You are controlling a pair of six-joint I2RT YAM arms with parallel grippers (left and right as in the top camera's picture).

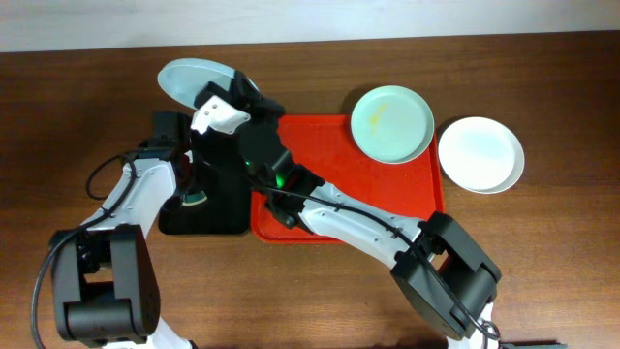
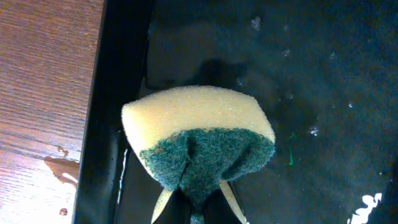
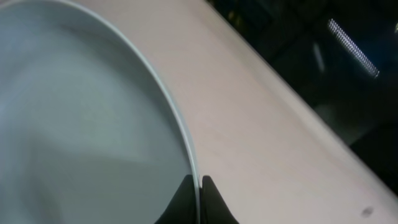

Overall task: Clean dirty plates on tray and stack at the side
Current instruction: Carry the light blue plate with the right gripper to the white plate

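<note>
My right gripper (image 1: 225,97) is shut on the rim of the pale blue plate (image 1: 191,79) and holds it tilted above the black tray's far end; in the right wrist view the rim (image 3: 174,118) runs between the fingertips (image 3: 199,182). My left gripper (image 2: 198,199) is shut on a yellow and green sponge (image 2: 199,134) over the black tray (image 2: 323,93). The mint green plate (image 1: 391,123), with a small yellow smear, lies at the far right corner of the red tray (image 1: 325,160). The white plate (image 1: 480,154) lies on the table right of the red tray.
The black tray (image 1: 218,184) stands directly left of the red tray. Wet spots mark the wooden table (image 2: 43,93) beside the black tray. Both arms cross the table's front half, the right arm lying over the red tray.
</note>
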